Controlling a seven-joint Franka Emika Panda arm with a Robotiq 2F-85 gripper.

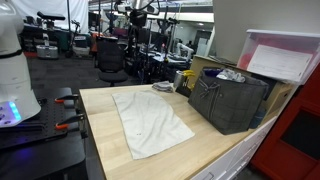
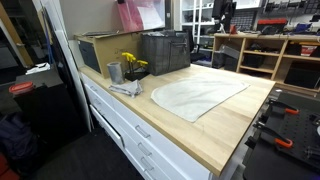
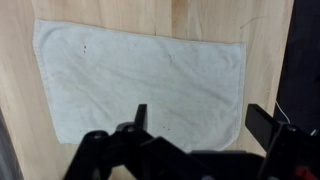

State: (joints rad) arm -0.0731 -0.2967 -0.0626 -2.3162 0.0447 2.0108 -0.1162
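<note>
Gripper point(image 3: 200, 125) hangs at six o'clock in the wrist view, jaws wide apart, holding nothing. Just beyond, the white towel point(image 3: 140, 80) lies flat on the bench point(image 3: 100, 8), unfolded, not gripped. Farther off, a grey crate point(image 1: 230, 100) sits at its two o'clock.

- Light wooden workbench point(image 2: 232, 128), fronted below by white drawers point(image 2: 130, 130).
- Beyond the workbench, black office chair point(image 1: 110, 55) on grey floor point(image 1: 60, 72).
- Past the workbench's far edge, wooden shelving point(image 2: 265, 50) crowded with gear.
- Beside the workbench, red cabinet point(image 1: 296, 140); even indoor light throughout.
</note>
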